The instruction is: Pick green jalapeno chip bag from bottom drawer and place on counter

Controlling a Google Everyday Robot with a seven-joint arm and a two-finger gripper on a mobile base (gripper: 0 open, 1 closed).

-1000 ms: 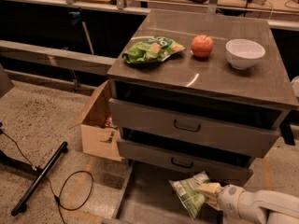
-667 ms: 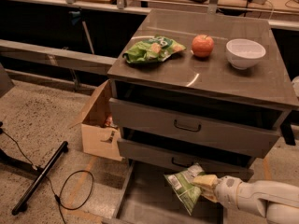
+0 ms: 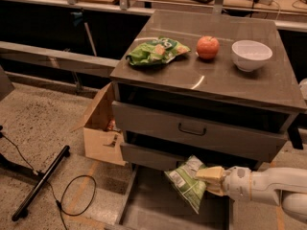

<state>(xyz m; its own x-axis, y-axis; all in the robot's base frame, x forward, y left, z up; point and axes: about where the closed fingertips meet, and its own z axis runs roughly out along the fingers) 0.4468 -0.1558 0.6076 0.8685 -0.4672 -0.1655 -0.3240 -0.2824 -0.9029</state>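
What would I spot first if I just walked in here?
Probably the white gripper at the lower right, pinching the green jalapeno chip bag above the open bottom drawer. Next, the red apple, white bowl and a brighter green bag sitting on the counter.

The gripper (image 3: 205,178) reaches in from the right, its fingers clamped on the chip bag (image 3: 183,185). The bag hangs tilted just to the gripper's left, over the open drawer (image 3: 153,213). Well above the gripper, the counter (image 3: 249,87) bears a lime bag (image 3: 156,51), an apple (image 3: 207,47) and a bowl (image 3: 251,54).
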